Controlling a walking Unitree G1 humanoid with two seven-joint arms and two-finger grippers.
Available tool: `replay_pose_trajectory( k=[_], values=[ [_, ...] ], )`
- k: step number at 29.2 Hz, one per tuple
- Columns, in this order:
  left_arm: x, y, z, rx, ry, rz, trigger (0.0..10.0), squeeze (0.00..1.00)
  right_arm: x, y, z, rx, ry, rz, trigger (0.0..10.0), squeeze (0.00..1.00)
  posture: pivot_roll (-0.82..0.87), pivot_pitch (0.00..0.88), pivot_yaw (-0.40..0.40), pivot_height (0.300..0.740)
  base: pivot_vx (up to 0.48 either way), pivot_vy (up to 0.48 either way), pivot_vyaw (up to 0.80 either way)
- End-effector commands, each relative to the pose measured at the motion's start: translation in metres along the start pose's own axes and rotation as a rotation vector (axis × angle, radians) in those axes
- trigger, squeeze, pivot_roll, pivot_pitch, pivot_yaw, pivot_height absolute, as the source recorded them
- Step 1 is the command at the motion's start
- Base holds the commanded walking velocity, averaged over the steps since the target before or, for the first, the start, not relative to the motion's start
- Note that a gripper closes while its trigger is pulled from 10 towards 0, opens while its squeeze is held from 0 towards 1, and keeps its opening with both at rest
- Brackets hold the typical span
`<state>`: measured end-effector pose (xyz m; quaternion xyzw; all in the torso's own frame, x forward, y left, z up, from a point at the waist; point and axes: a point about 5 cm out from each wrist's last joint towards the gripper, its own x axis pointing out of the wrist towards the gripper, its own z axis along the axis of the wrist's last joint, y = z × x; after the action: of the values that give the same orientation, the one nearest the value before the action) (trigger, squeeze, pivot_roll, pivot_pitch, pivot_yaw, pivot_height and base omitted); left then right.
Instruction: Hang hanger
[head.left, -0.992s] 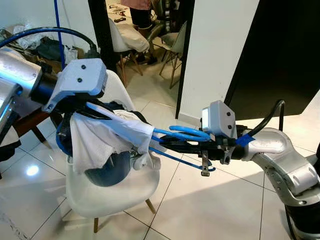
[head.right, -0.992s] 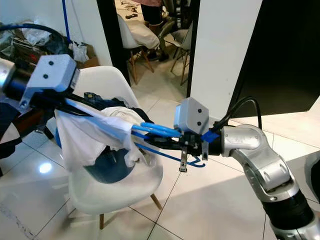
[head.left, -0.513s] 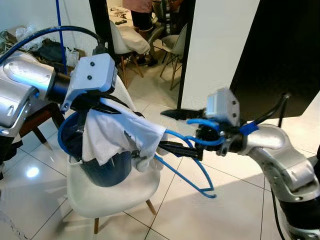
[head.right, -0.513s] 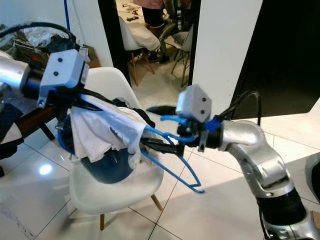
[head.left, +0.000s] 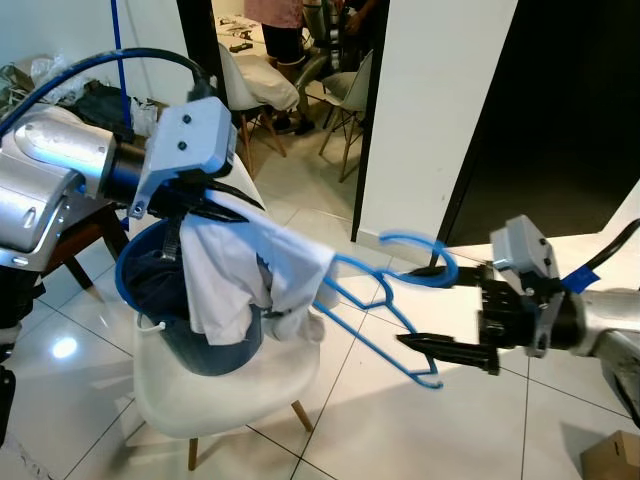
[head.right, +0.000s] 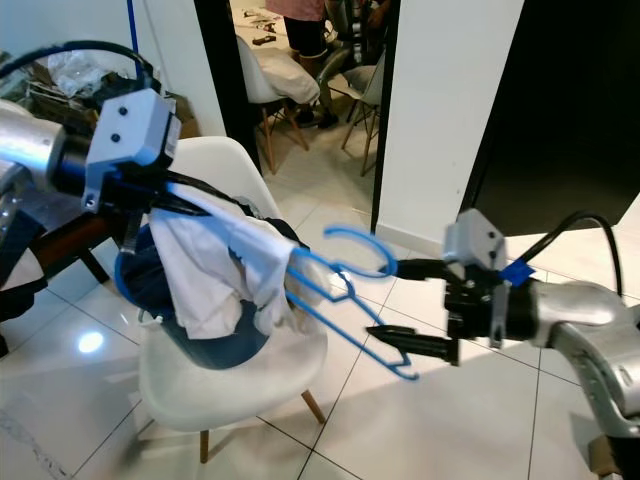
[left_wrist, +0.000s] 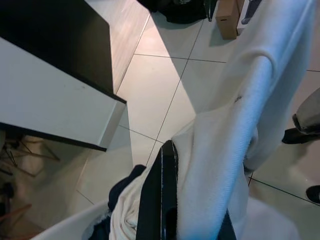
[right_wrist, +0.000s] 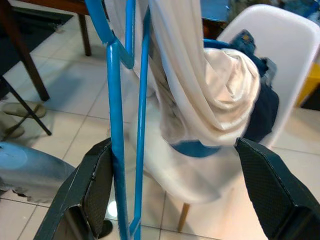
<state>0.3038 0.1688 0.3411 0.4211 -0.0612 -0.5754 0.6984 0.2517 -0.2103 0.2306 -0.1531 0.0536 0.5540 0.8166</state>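
left gripper: clamped on white garment draped over blue hanger | right gripper: fingers spread wide, hanger's hook end between them, apparently not pinched | below: blue basket on white chair

A white garment drapes beside a black finger above tiled floor.

Bright, uneven indoor light. Glare spots shine on the glossy floor tiles. The blue hanger is slightly motion-blurred; close cloth in the wrist view looks soft.
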Motion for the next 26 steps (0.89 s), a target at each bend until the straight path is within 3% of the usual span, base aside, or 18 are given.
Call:
replay_pose_trajectory(
  k=[1,9,11,12,13,14,16,17,18,19,22,26],
  values=[
    [-0.003,0.003,0.003,0.02,0.003,0.01,0.0,0.0,-0.003,0.0,-0.001,-0.001,0.008,-0.012,10.0,0.0,0.02,0.0,0.033,0.74,0.0,0.0,0.0],
    [-0.002,0.01,0.003,0.029,0.004,0.098,0.0,0.0,0.0,0.004,-0.004,0.035,-0.025,-0.01,10.0,0.0,0.02,0.0,0.035,0.74,0.0,0.0,0.0],
    [-0.006,0.015,0.001,0.026,0.016,0.137,0.3,0.0,-0.004,-0.001,-0.007,0.035,-0.017,-0.055,10.0,0.0,0.02,0.0,0.035,0.74,0.0,0.0,0.0],
    [-0.009,0.018,0.0,0.017,0.022,0.173,1.6,0.0,-0.008,-0.007,-0.009,0.038,-0.018,-0.11,10.0,0.0,0.02,0.0,0.035,0.74,0.0,0.0,0.0],
    [-0.009,0.018,0.0,0.017,0.022,0.173,1.6,0.0,-0.008,-0.007,-0.009,0.038,-0.018,-0.11,10.0,0.0,0.02,0.0,0.035,0.74,0.0,0.0,0.0],
    [-0.012,0.02,-0.001,0.002,0.015,0.203,10.0,0.0,-0.013,-0.018,-0.01,0.026,-0.026,-0.21,10.0,0.0,0.02,0.0,0.035,0.74,0.0,0.0,0.0],
    [-0.012,0.02,-0.001,0.002,0.015,0.203,10.0,0.0,-0.013,-0.018,-0.01,0.026,-0.026,-0.21,10.0,0.0,0.02,0.0,0.035,0.74,0.0,0.0,0.0],
    [-0.013,0.021,-0.001,-0.016,0.001,0.224,10.0,0.0,-0.018,-0.033,-0.011,0.035,-0.049,-0.337,10.0,0.0,0.01,0.0,0.035,0.74,0.0,0.0,0.0],
    [-0.013,0.021,-0.001,-0.016,0.001,0.224,10.0,0.0,-0.018,-0.033,-0.011,0.035,-0.049,-0.337,10.0,0.0,0.01,0.0,0.035,0.74,0.0,0.0,0.0],
    [-0.01,0.016,0.003,-0.031,-0.034,0.22,10.0,0.0,-0.026,-0.052,-0.011,0.066,-0.093,-0.513,10.0,0.0,0.02,0.0,0.034,0.74,0.0,0.0,0.0],
    [0.002,0.005,0.011,-0.048,-0.104,0.182,10.0,0.0,-0.035,-0.079,-0.013,0.142,-0.179,-0.787,10.0,0.0,0.02,0.0,0.032,0.74,-0.084,0.0,0.0],
    [0.012,0.0,0.013,-0.058,-0.132,0.164,10.0,0.0,-0.035,-0.085,-0.014,0.165,-0.206,-0.854,10.0,0.0,0.02,0.0,0.031,0.74,-0.259,0.0,0.0]
  ],
)
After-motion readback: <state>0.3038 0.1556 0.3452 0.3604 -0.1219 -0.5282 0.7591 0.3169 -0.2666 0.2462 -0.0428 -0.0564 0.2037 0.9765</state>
